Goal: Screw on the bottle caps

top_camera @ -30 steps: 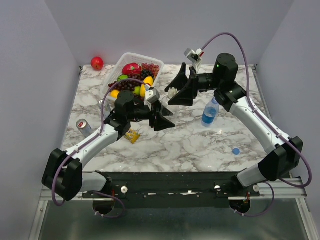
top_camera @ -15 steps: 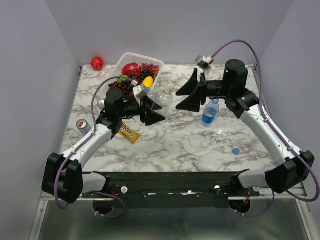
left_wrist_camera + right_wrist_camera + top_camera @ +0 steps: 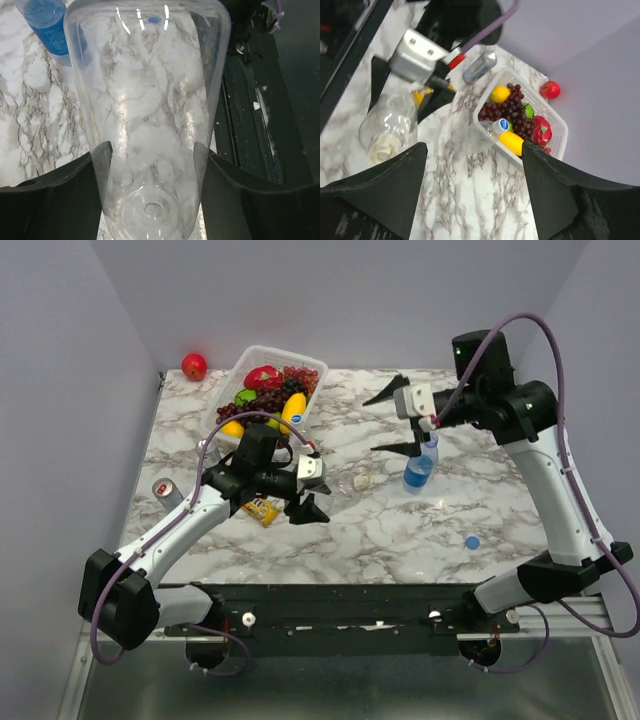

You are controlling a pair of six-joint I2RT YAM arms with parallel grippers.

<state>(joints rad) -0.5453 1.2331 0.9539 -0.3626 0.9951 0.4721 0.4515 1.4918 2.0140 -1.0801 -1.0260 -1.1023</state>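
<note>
My left gripper (image 3: 315,488) is shut on a colourless bottle (image 3: 150,110), gripping its body near the base (image 3: 151,150). The bottle lies pointing right, and a pale whitish cap (image 3: 362,480) sits at its neck, also seen in the right wrist view (image 3: 382,145). My right gripper (image 3: 385,425) is open and empty, raised above the table. The blue-tinted bottle (image 3: 420,468) stands uncapped just below it. A plain blue cap (image 3: 471,541) lies at the front right. A second colourless bottle (image 3: 485,136) with a blue-and-white cap (image 3: 501,126) leans on the basket.
A white basket (image 3: 312,369) of fruit stands at the back left, with a red apple (image 3: 194,366) beyond it. A silver can (image 3: 167,493) stands at the left edge. A candy packet (image 3: 262,510) lies under my left arm. The black front rail (image 3: 330,605) runs along the near edge.
My left gripper has carried the colourless bottle nearer and tipped it on its side. My right gripper has left the bottle's neck and pulled up and back to the right.
</note>
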